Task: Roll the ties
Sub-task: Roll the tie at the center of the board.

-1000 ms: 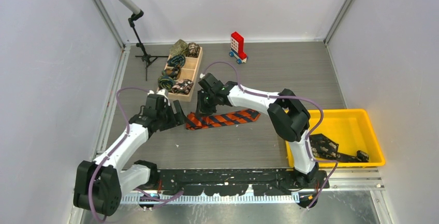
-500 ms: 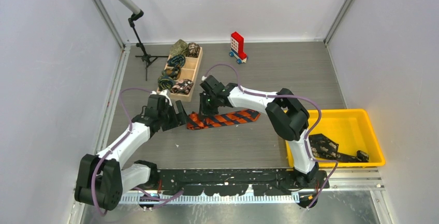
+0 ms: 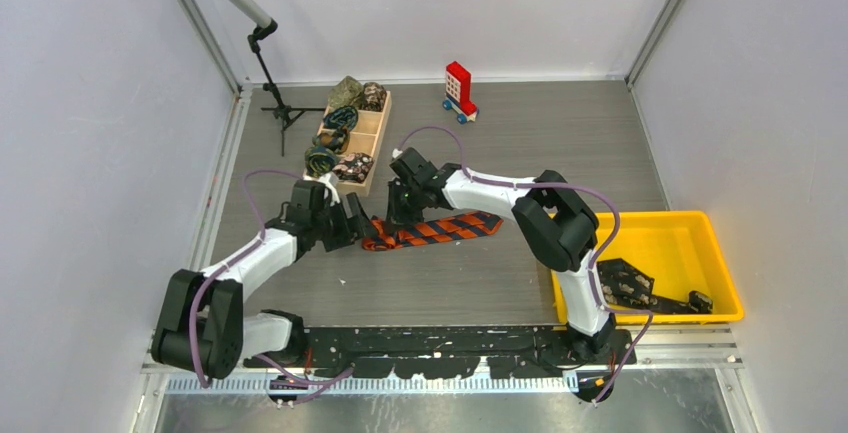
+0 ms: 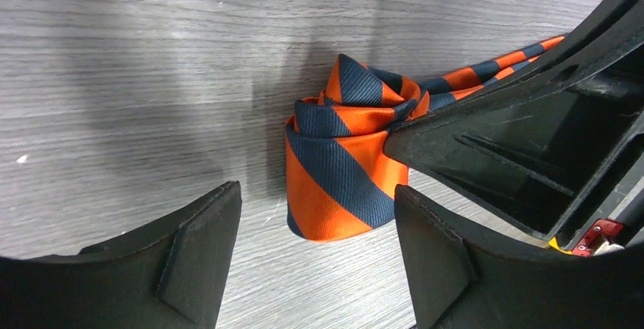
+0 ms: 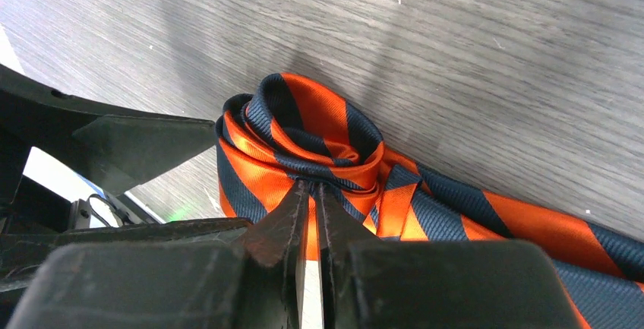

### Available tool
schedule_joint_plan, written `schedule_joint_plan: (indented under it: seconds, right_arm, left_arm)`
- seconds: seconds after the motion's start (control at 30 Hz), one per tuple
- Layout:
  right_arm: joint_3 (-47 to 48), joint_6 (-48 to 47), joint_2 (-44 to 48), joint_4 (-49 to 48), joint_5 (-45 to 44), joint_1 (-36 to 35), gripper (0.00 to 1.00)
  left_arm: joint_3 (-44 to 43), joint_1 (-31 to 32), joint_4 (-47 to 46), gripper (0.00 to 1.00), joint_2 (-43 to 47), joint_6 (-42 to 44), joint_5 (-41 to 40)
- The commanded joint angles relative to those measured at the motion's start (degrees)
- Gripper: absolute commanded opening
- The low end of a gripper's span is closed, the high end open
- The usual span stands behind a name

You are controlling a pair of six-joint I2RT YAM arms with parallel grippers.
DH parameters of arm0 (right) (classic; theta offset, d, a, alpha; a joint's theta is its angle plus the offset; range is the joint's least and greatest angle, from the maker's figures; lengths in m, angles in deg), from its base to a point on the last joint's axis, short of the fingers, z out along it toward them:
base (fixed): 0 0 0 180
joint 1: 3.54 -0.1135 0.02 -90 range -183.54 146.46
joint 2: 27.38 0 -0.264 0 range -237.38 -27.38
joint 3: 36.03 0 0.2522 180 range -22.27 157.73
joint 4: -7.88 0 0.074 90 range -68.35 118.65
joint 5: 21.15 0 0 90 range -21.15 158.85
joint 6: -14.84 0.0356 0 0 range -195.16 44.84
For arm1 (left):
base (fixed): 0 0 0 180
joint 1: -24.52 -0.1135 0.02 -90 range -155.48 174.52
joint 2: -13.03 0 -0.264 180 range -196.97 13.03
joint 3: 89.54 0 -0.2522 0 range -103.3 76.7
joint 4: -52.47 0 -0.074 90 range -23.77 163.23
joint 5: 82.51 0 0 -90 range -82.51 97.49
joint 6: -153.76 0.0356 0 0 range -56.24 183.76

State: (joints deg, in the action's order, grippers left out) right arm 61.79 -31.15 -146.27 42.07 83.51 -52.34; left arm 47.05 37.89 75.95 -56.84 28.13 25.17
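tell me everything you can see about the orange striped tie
The tie is glossy woven fabric with diagonal orange and dark navy stripes. Its left end is wound into a loose coil; the rest trails flat to the right on the grey table. The right tool is shut on a fold at the coil. The open left tool faces the coil, fingers spread wide.

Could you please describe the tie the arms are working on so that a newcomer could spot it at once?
On the grey table, look just on the near side of the wooden tray of rolled ties, between the left arm and right arm. The tie lies flat there, one end coiled. It alone is orange with navy stripes and mostly unrolled.
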Motion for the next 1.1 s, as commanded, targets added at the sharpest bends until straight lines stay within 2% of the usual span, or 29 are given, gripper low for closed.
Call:
schedule_joint_plan:
  seconds: [0.0,0.47,0.87,1.07]
  right_arm:
    - [-2.1,-0.9,1.5,-0.4,-0.7,0.1,0.13]
    - [-5.1,0.6,1.7,-2.9,-0.6,0.1,0.11]
    - [-5.6,1.4,1.2,-3.0,-1.6,0.1,0.1]
    - [-5.7,1.5,1.6,-3.0,-1.8,0.1,0.1]
  left_arm:
    - [0.2,-0.3,-5.9,0.74,-2.5,-1.8,4.3]
    - [1.8,-0.2,-12.7,0.6,-9.6,-5.4,8.2]
    - [2.1,4.3,-12.4,0.47,-10.1,-5.9,3.8]
    - [1.4,6.2,-10.8,0.31,-10.0,-5.8,0.0]
